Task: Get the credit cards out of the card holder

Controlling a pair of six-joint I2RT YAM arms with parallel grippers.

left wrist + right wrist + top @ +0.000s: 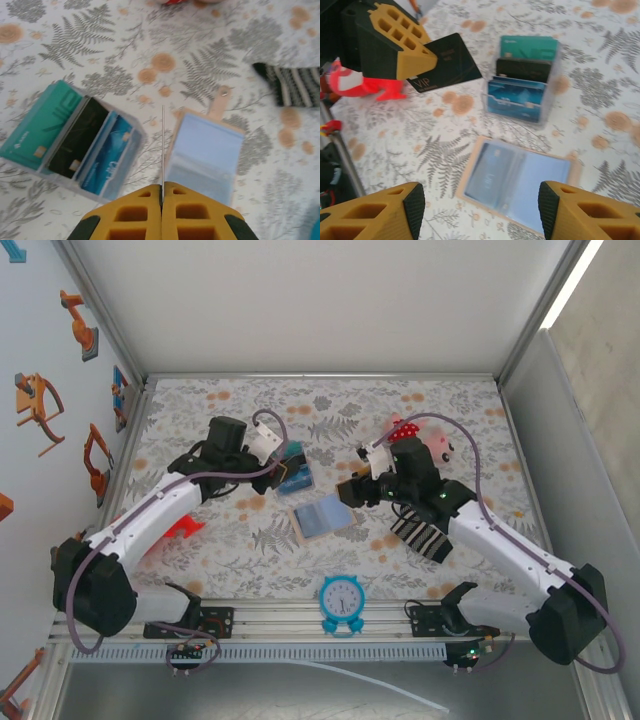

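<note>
Centrally, the card holder [322,517] lies opened flat on the fern-print tablecloth [440,405], pale blue lining upward, with its tan border and closure tab visible. Just beyond it stands a clear card stand [522,82] holding a teal card [529,47], a second black card [522,70] and a blue card [515,97], stepped one behind another.

The left gripper [162,189] is closed tight on a black VIP card [447,62], pinched across its faces near one end and carried clear of the cloth, beside the stand. In the left wrist view this card appears edge-on as a thin line. The right gripper [480,212] hangs by the far right corner of the holder, jaws spread wide and empty.

A bluish pocketed card [492,172] appears to sit in the holder's left sleeve, though blur leaves this uncertain.

Handling, as a judgement: the cards are probably light, stiff and slick. Flat on a surface they offer little to grip, so the exposed short edge is the place to pinch. The holder looks soft and light, and is likely to slide or lift with a tugged card unless the other gripper pins its free flap.
</note>
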